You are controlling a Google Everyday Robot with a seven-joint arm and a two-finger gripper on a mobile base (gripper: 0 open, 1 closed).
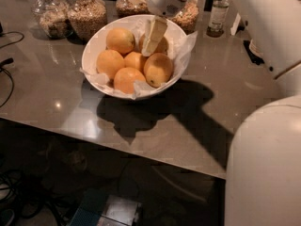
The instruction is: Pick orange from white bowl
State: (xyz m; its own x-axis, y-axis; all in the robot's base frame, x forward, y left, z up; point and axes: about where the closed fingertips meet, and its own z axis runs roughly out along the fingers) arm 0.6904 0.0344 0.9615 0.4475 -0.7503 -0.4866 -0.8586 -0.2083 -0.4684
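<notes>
Cream-coloured claw (153, 37) dips into the far side of the white bowl (92, 50), hiding much of one fruit; the claw is wide open. The orange (158, 68) with the dark speck lies uncovered at the bowl's near right. Jars (87, 15) at the worktop's (47, 95) far edge are cut off, and the bottle (217, 13) label is unreadable.

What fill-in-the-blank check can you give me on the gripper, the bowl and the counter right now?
1. The gripper hangs above the far part of the white ____.
2. The white bowl is lined with crumpled white ____.
3. The orange with the small dark speck lies on the ____ side of the bowl in the camera view.
4. Glass jars stand ____ the bowl on the table.

Missing words: bowl; paper; right; behind.
</notes>
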